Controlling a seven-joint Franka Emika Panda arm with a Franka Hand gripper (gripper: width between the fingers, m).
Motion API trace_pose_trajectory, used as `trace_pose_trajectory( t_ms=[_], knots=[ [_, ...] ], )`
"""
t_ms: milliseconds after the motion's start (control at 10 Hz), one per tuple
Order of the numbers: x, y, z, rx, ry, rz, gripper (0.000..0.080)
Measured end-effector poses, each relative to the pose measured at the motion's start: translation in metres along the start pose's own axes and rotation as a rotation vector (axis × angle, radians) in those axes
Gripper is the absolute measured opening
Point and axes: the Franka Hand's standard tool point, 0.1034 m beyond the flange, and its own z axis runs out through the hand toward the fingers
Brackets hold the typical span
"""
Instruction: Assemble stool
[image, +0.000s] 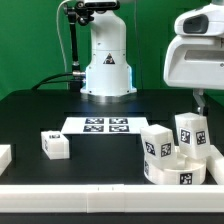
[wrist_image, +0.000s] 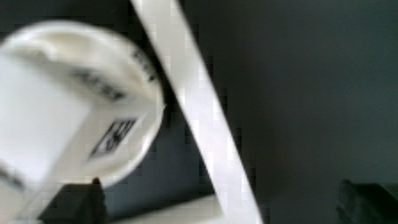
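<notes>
The white round stool seat sits at the front of the exterior view's right, with tags on its side. Two white blocky legs stand on it. A third tagged leg lies loose on the black table at the exterior view's left. My gripper hangs above and just behind the seat. In the wrist view the seat is blurred, with a tagged leg on it. My gripper is open, its dark fingertips wide apart with nothing held between them.
The marker board lies in front of the robot base. A plain white bar runs along the table's front edge; it also shows in the wrist view beside the seat. Another white piece sits at the far left.
</notes>
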Motion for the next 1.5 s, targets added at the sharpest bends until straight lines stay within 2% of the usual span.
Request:
trace_pose_trajectory(
  t_ms=[300, 700, 900, 1100, 1500],
  knots=[
    [0.004, 0.007, 0.002, -0.013, 0.033, -0.349, 0.0649],
    [0.007, 0.015, 0.002, -0.032, 0.037, -0.590, 0.0649],
    [0.009, 0.017, -0.001, -0.037, 0.071, -0.597, 0.0649],
    [-0.016, 0.030, 0.012, -0.037, 0.109, -0.589, 0.0649],
    [-0.024, 0.038, 0.024, -0.045, 0.147, -0.585, 0.0649]
  ],
)
